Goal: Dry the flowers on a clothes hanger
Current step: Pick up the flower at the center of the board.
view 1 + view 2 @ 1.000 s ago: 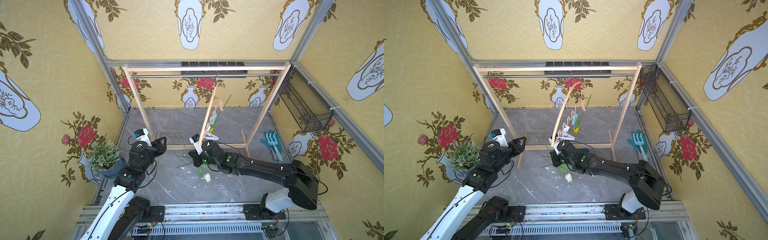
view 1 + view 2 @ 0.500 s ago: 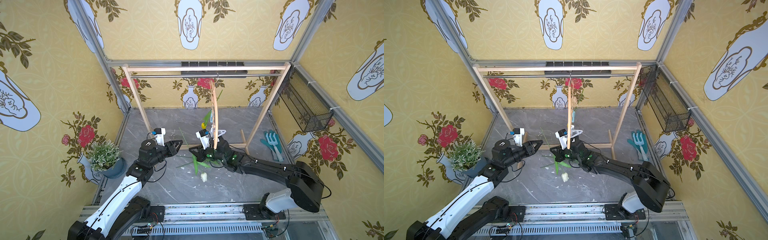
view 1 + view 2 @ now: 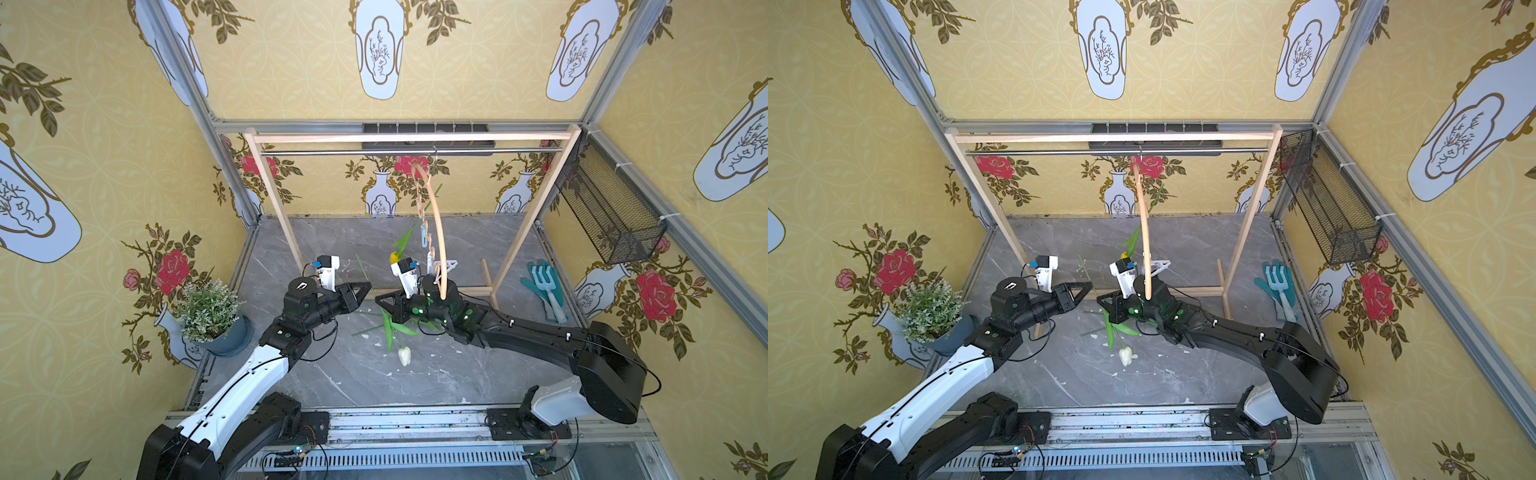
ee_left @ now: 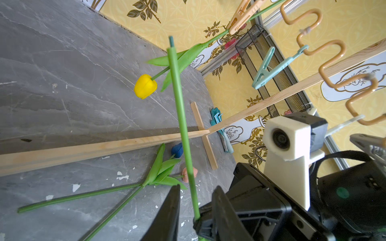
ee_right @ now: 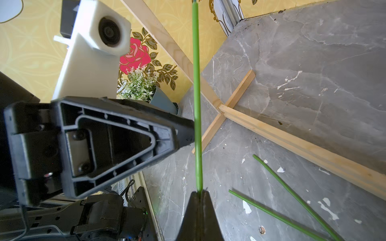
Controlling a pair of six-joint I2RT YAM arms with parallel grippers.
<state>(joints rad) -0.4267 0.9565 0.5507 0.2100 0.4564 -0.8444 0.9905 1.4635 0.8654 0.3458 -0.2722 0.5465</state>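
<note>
The clothes hanger (image 3: 437,232) hangs edge-on from the rack's rail, its wavy bar (image 4: 325,54) carrying pastel pins. A yellow tulip (image 4: 145,86) hangs head down from a peach pin (image 4: 240,16). My right gripper (image 5: 200,191) is shut on the white tulip's stem (image 5: 196,104), and the white head (image 3: 404,356) dangles below. My left gripper (image 4: 196,210) is open, with its jaws on either side of that same stem, just above the right gripper (image 3: 380,300). A blue tulip (image 4: 177,150) and a pink tulip (image 4: 189,172) lie on the floor.
The wooden rack (image 3: 274,195) spans the back, its base bar (image 4: 83,150) lying across the floor. A potted plant (image 3: 208,309) stands at the left wall. Garden gloves with a fork (image 3: 544,291) lie at the right, under a wire basket (image 3: 611,216).
My left arm has reached right to the held stem and its jaws have narrowed around it. The hanger has swung. The right gripper stayed shut on the white tulip and shifted a little.
</note>
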